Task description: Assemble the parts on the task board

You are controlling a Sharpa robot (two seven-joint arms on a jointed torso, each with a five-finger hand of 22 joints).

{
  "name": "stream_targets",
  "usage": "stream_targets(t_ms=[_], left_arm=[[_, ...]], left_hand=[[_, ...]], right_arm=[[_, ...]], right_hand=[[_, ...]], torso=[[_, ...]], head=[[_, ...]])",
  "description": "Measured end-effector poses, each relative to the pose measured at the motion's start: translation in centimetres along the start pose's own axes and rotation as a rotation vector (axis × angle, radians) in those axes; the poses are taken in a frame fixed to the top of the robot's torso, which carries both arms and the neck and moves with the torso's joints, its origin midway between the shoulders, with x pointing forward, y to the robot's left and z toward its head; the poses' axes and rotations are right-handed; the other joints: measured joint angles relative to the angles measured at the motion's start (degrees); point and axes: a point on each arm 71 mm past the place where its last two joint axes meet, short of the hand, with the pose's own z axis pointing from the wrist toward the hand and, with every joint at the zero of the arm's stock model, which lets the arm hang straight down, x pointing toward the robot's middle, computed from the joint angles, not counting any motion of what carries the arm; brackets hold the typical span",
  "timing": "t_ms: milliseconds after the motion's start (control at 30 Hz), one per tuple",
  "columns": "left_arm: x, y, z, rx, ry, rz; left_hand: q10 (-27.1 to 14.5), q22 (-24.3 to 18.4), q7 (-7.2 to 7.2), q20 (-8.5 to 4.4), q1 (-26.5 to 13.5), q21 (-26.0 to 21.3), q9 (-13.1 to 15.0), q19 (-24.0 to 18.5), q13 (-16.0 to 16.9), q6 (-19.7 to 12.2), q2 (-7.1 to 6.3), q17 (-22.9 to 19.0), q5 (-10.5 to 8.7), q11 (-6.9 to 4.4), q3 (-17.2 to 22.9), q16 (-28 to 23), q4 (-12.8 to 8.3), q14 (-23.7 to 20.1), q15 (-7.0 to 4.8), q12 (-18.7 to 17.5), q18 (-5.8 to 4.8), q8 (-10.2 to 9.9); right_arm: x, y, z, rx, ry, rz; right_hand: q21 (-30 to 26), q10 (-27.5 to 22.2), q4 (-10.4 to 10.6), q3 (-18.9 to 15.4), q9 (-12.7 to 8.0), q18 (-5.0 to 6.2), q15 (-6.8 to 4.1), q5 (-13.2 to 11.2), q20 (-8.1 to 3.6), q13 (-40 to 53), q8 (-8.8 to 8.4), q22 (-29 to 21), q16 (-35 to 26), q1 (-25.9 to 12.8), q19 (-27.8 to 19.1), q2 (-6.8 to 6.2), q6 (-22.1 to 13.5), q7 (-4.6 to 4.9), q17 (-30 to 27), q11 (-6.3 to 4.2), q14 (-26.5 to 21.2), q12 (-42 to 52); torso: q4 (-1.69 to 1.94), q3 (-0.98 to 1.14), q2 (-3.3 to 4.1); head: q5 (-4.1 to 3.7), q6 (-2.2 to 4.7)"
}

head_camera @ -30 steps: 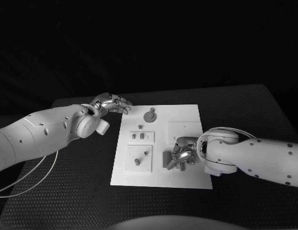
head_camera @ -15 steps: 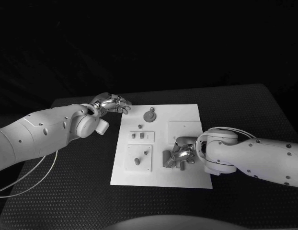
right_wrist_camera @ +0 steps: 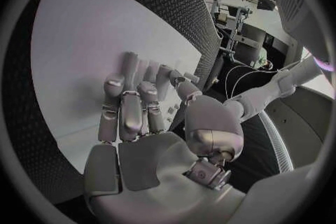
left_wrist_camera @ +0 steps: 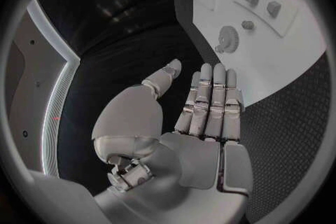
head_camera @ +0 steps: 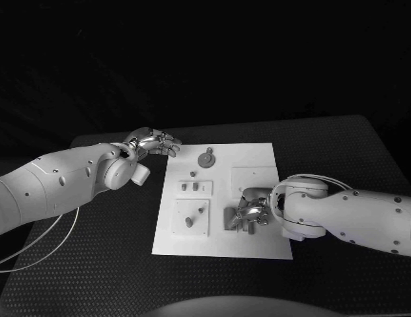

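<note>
The white task board [head_camera: 263, 158] lies in the middle of the black table. On it a round toothed part [head_camera: 207, 158] sits near the far edge, with two small blocks [head_camera: 194, 188] and a peg [head_camera: 201, 210] nearer on the left side. My left hand [head_camera: 154, 142] hovers just off the board's far left corner; in the left wrist view its fingers [left_wrist_camera: 210, 101] are stretched flat and hold nothing, with the toothed part [left_wrist_camera: 227, 39] beyond them. My right hand [head_camera: 248, 214] reaches down over the board's near right area. Its fingertips [right_wrist_camera: 129, 61] are well above the board surface; whether they hold a part is hidden.
Black textured table [head_camera: 358, 152] surrounds the board on all sides. A thin cable [head_camera: 48, 241] loops under my left arm over the table's left edge. My right forearm [head_camera: 358, 218] lies over the table to the right of the board.
My right hand's fingers have drawn closer together and shifted slightly up the board. My left hand has barely moved.
</note>
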Motion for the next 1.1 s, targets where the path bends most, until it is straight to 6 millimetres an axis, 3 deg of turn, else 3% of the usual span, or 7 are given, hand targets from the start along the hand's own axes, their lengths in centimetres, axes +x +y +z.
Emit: stream_targets(t_ms=[133,333,500,633,733,967,1100], left_arm=[[0.0,0.0,0.0,0.000,0.000,0.000],[0.0,0.0,0.0,-0.001,0.000,0.000],[0.0,0.0,0.0,-0.001,0.000,-0.001],[0.0,0.0,0.0,-0.001,0.000,-0.001],[0.0,0.0,0.0,-0.001,0.000,-0.001],[0.0,0.0,0.0,-0.001,0.000,-0.001],[0.1,0.0,0.1,-0.001,0.001,-0.001]], left_hand=[[0.0,0.0,0.00,0.00,0.0,0.0,0.0,0.0,0.0,0.0,0.00,0.1,0.00,0.00,0.0,0.0,0.0,0.0,0.00,0.0,0.00,0.0],[0.0,0.0,0.00,0.00,0.0,0.0,0.0,0.0,0.0,0.0,0.00,0.0,0.00,0.00,0.0,0.0,0.0,0.0,0.00,0.0,0.00,0.0],[0.0,0.0,0.00,0.00,0.0,0.0,0.0,0.0,0.0,0.0,0.00,0.1,0.00,0.00,0.0,0.0,0.0,0.0,0.00,0.0,0.00,0.0],[0.0,0.0,0.00,0.00,0.0,0.0,0.0,0.0,0.0,0.0,0.00,0.1,0.00,0.00,0.0,0.0,0.0,0.0,0.00,0.0,0.00,0.0],[0.0,0.0,0.00,0.00,0.0,0.0,0.0,0.0,0.0,0.0,0.00,0.1,0.00,0.00,0.0,0.0,0.0,0.0,0.00,0.0,0.00,0.0],[0.0,0.0,0.00,0.00,0.0,0.0,0.0,0.0,0.0,0.0,0.00,0.1,0.00,0.00,0.0,0.0,0.0,0.0,0.00,0.0,-0.01,0.0],[0.0,0.0,0.00,0.00,0.0,0.0,0.0,0.0,0.0,0.0,0.00,0.2,0.00,0.00,0.0,-0.2,0.0,0.0,0.00,0.0,0.00,0.0]], right_arm=[[0.0,-0.1,-0.1,-0.005,-0.001,0.012],[0.1,-0.8,-0.4,-0.020,-0.023,0.081],[-0.5,-1.2,-0.8,-0.035,-0.067,0.137],[-1.5,-1.4,-1.4,-0.054,-0.103,0.169],[-3.1,-1.9,-2.3,-0.070,-0.138,0.184],[-4.6,-3.2,-3.7,-0.058,-0.159,0.177],[-4.3,-3.4,-3.7,-0.040,-0.129,0.157]], right_hand=[[0.0,0.0,0.3,-0.8,0.0,-0.01,0.01,0.0,-0.02,0.0,-0.16,0.0,0.0,0.0,0.0,-2.38,0.0,0.00,-0.1,0.00,0.0,-0.2],[-0.4,0.4,3.3,1.0,-0.1,-0.01,0.02,0.2,-0.33,0.0,-0.16,0.0,-0.2,-2.5,0.3,-7.06,0.2,-0.21,-0.5,-0.01,0.0,-0.2],[-0.4,0.5,4.8,2.4,0.2,-0.01,0.03,0.2,-0.50,0.1,-0.16,0.0,-0.2,-2.3,0.5,-9.00,0.0,0.00,-0.7,0.11,0.0,-0.2],[-0.4,0.6,5.4,3.0,0.4,-0.02,0.03,0.2,-0.50,0.2,-0.16,0.0,-0.4,-2.6,0.5,-9.34,-0.5,0.43,-1.1,0.20,0.0,-0.2],[-0.4,0.6,5.7,3.0,0.7,-0.02,0.04,0.2,-0.49,0.3,-0.16,0.0,-0.4,-2.0,0.5,-8.69,-0.6,0.50,-1.2,0.20,0.0,-0.2],[-0.4,1.0,1.1,1.3,1.5,-0.02,0.25,0.2,-0.50,0.4,-0.06,0.0,-0.4,0.0,0.5,-4.21,-0.6,0.50,-0.4,0.08,0.2,-0.2],[-0.4,3.7,0.3,0.8,2.2,-0.02,-0.32,0.2,-0.49,1.7,1.31,0.0,-0.4,1.1,1.3,-2.43,1.5,-0.64,0.8,-0.47,1.6,1.5]], torso=[[-0.01,0.01,0.00],[-0.01,0.01,0.00],[-0.01,0.02,0.00],[-0.01,0.02,-0.01],[-0.01,0.03,-0.01],[-0.07,0.04,-0.02],[-0.05,0.04,-0.02]], head=[[0.03,0.03],[0.04,0.14],[0.03,0.21],[-0.03,0.32],[-0.07,0.41],[-0.25,0.56],[-0.40,0.62]])
